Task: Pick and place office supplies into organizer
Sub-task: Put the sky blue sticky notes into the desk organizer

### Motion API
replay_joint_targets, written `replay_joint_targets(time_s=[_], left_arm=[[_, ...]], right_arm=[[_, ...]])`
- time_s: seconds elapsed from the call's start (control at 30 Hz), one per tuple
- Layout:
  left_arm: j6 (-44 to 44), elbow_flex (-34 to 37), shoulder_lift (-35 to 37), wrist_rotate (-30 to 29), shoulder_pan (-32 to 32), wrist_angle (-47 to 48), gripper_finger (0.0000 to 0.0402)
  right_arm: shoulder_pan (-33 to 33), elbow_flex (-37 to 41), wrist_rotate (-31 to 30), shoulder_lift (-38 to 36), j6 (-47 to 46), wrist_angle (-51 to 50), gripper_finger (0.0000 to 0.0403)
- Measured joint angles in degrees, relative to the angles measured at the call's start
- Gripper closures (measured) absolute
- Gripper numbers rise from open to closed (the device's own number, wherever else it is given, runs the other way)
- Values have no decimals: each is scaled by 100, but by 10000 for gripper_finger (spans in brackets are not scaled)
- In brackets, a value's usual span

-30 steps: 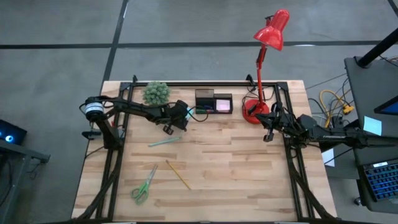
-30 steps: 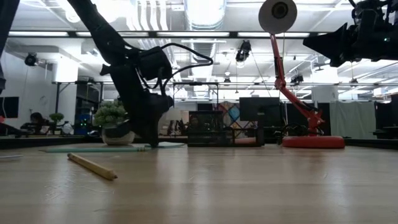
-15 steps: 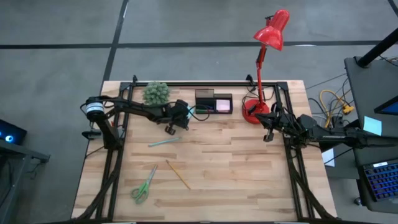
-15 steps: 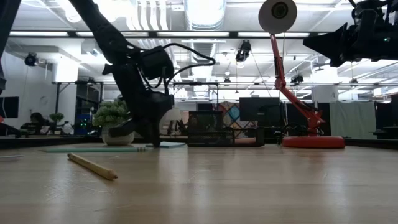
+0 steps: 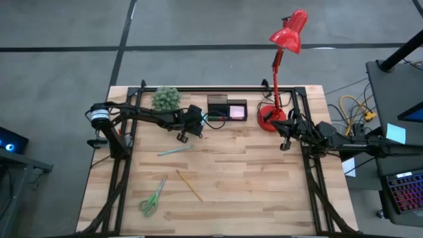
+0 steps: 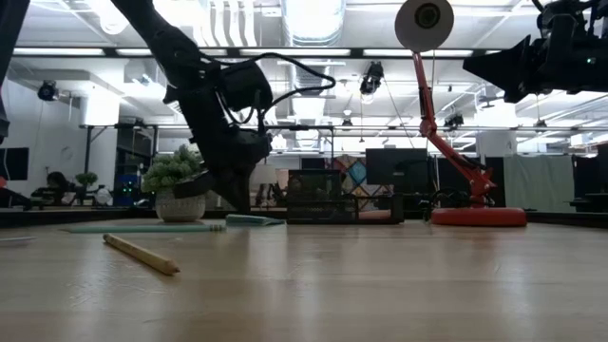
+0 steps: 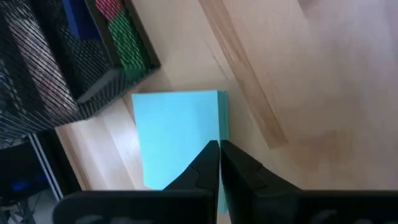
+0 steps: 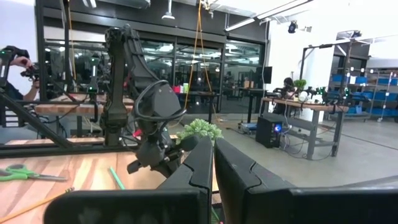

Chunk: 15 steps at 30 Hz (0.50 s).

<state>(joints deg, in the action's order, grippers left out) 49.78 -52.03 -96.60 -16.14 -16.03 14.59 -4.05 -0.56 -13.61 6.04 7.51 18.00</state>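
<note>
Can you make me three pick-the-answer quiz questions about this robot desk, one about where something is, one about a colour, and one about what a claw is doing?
1. Where do the scissors lie?
A. Inside the black organizer
B. On the table's front left part, near the pencil
C. Under the lamp

2. What colour is the lamp?
A. Red
B. Yellow
C. Purple

3. What is the left claw doing?
A. Standing wide open over the plant
B. Holding the pencil
C. Pinched shut on the edge of the light-blue sticky notes

Answers:
1 B, the high view shows them on bare wood beside the pencil, far from the organizer.
2 A, its shade, neck and base are all red.
3 C, the left wrist view shows both fingers closed together on the blue pad's edge.
</note>
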Motion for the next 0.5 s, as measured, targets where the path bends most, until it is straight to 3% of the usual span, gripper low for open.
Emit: replay_joint_targets(time_s=[0.5], left_arm=[[7,-98,94,-190,-5,96,398]], right_arm=[[1,0,1,4,-9,-20,394]])
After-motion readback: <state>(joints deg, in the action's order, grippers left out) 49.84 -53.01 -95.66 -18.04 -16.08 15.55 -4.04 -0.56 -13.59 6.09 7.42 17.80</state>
